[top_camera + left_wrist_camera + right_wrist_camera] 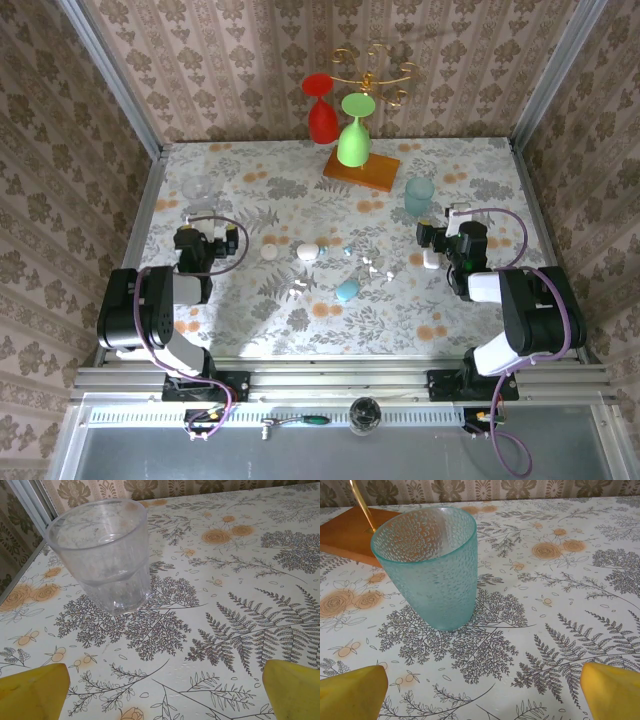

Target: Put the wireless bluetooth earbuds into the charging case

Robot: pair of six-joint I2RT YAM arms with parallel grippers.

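Earbuds (370,263) lay scattered mid-table beside the white case (307,251) and blue case (347,291), none visibly inserted. Left gripper (162,690) and right gripper (482,690) gaped empty, well apart from them; every step was yet undone.

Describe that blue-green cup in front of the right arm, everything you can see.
The blue-green cup is a translucent tumbler, plastic or glass by its look, dimpled all over its wall. It is wide at the rim, narrower at the foot, and looks empty. It stands upright on the flowered table, touching nothing else. An orange wooden base lies just behind it to the left. The right tool faces it, open and apart from it.
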